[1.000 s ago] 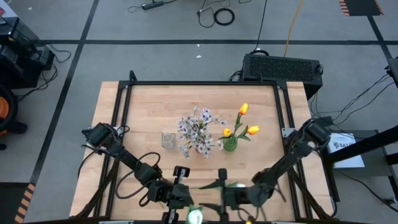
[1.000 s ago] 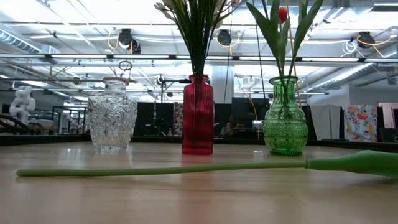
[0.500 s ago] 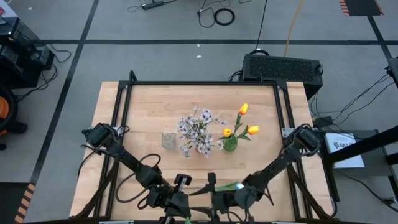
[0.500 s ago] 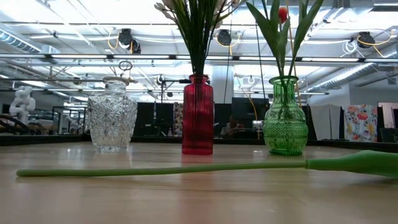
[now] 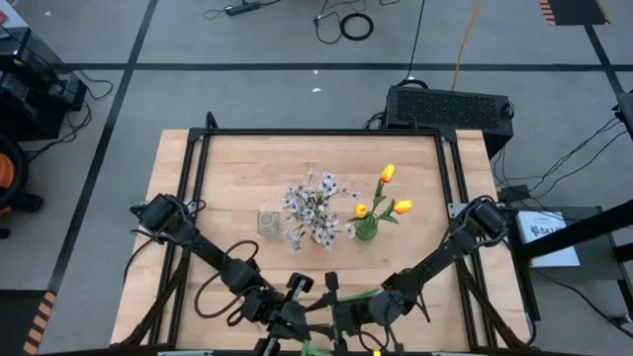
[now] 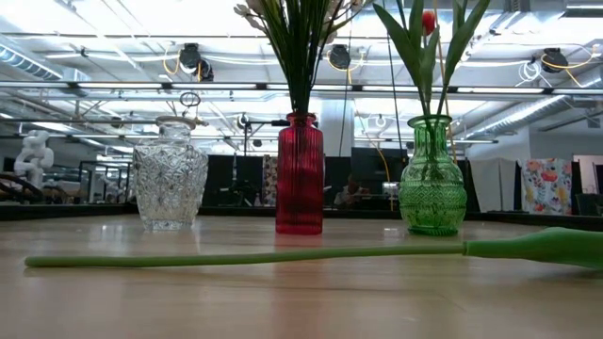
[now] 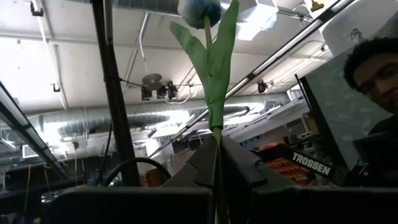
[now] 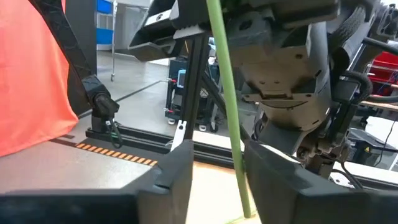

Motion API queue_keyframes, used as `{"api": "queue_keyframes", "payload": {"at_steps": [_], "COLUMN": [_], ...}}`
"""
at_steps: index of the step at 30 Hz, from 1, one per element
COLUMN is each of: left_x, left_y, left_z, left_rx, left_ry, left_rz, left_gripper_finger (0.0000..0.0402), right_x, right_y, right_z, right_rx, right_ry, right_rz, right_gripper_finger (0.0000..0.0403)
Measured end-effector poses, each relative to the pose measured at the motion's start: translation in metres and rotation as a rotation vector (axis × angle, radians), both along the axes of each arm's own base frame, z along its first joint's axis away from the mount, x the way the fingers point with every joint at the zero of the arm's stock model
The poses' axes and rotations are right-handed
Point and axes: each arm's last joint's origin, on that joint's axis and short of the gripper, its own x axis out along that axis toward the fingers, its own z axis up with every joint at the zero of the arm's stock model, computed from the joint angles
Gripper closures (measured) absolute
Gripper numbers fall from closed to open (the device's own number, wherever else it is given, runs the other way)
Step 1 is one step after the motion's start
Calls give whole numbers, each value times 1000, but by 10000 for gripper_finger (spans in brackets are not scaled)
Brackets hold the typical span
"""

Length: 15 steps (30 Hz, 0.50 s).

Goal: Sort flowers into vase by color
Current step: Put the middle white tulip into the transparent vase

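Both arms are gathered at the near edge of the desk [image 5: 237, 173], their wrists close together. The left gripper [image 5: 295, 318] is clamped tight on the green stem of a pale-blue tulip [image 7: 200, 10]; in the left wrist view the stem is seen rising straight from between the closed fingers [image 7: 239, 169], with long leaves and the bluish head at its far end. The right gripper [image 5: 334, 314] is set just beside the left one, and in the right wrist view the same stem is seen running between its two fingers [image 8: 177, 165] — these are parted, with a gap on the left side of the stem, so no grip by them is shown.

In the low view another flower stem [image 6: 245, 256] is seen lying flat across the desk in front of three vases. At mid-desk a clear glass vase [image 6: 170, 186] stands empty, a red vase [image 6: 300, 176] is filled with the pink-white blossom sprays [image 5: 315, 206], and a green vase [image 6: 431, 179] is filled with the orange-yellow tulips [image 5: 387, 173]. A person [image 7: 373, 81] is partly seen beyond the desk in the left wrist view.
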Motion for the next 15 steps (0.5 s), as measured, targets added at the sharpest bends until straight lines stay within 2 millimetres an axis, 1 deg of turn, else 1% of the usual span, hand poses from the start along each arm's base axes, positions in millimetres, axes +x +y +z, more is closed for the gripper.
{"api": "queue_keyframes", "payload": {"at_steps": [4,7,15], "left_x": [-1,-2,-3], "left_y": [-1,-2,-3], "left_z": [0,0,1], "left_rx": [-2,-17,-35], "left_ry": [1,8,8], "left_rz": [11,27,24], "left_gripper_finger": [386,386,386], "right_x": [0,0,-2], "right_y": [0,0,0], "right_z": [0,0,3], "right_rx": [4,9,10], "right_ry": [3,-1,1], "right_rz": [2,2,8], "right_gripper_finger": [319,347,387]}}
